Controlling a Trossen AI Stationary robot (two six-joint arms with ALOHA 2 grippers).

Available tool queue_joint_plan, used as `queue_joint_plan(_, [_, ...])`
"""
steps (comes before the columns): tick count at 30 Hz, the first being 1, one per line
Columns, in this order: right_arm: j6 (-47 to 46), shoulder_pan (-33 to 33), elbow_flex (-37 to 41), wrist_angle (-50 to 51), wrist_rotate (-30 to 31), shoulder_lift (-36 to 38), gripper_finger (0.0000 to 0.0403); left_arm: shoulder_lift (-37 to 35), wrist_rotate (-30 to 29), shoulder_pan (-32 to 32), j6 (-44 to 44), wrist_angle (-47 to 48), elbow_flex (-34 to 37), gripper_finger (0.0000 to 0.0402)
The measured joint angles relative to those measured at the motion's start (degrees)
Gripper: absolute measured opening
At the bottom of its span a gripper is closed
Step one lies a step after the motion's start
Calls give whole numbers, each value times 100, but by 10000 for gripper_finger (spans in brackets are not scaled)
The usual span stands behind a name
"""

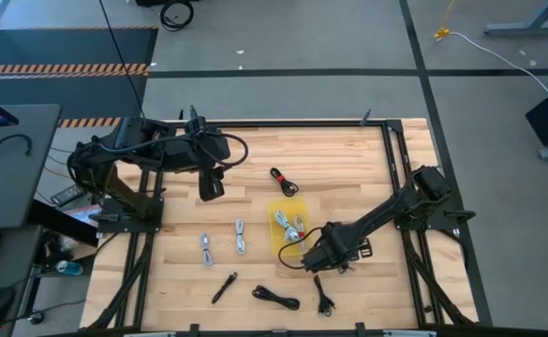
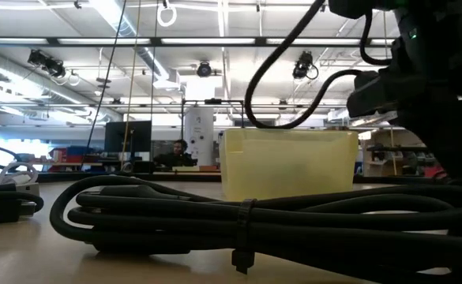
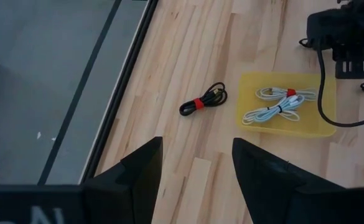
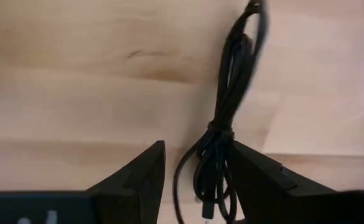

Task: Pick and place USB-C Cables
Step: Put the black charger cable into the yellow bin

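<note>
While the left gripper (image 1: 212,184) just hangs open over the far-left part of the table (image 1: 348,159), the high view has the right gripper (image 1: 322,265) down low right beside the yellow tray (image 1: 278,245), above a black cable bundle (image 1: 324,298) near the front edge. Two white cables (image 1: 289,227) already sit in the tray. Loose ones are scattered around: two grey bundles (image 1: 222,243) left of the tray, a black one with a red tie (image 1: 284,180) behind it, and two more black bundles (image 1: 275,298) toward the front.

In the low view a black bundle (image 2: 246,217) fills the foreground with the tray (image 2: 290,162) behind it and the right arm coming in top right. A person sits way back in the room.

The left wrist view shows the left fingers (image 3: 138,180) spread with nothing between them, looking at the red-tied cable (image 3: 203,101) and the tray (image 3: 322,127) with its white cables (image 3: 280,104).

The right wrist view is the useful one: the right fingers (image 4: 145,173) are apart and not gripping anything yet, and the black bundle (image 4: 222,140) lies between them but hugs one finger. I'd shift sideways a touch to centre on the tie, drop until the tips nearly touch wood, then close so the whole coil gets caught instead of one loop slipping out.
</note>
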State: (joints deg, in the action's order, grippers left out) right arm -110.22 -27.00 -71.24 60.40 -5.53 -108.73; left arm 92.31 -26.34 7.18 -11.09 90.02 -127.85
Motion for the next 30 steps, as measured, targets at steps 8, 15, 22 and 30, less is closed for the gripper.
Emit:
queue_joint_plan(8, [438,0,4,222,2,-92,132,0,0,2,-24,-1,0,201])
queue_joint_plan(15, [849,-4,4,194,2,-90,13,0,1,1,-24,-1,0,201])
queue_joint_plan(22, [1141,-17,4,222,-150,207,3,0,0,2,-24,0,0,201])
queue_joint_plan(30, [512,-42,-2,707,1052,1845,1,-1,1,2,-28,0,0,201])
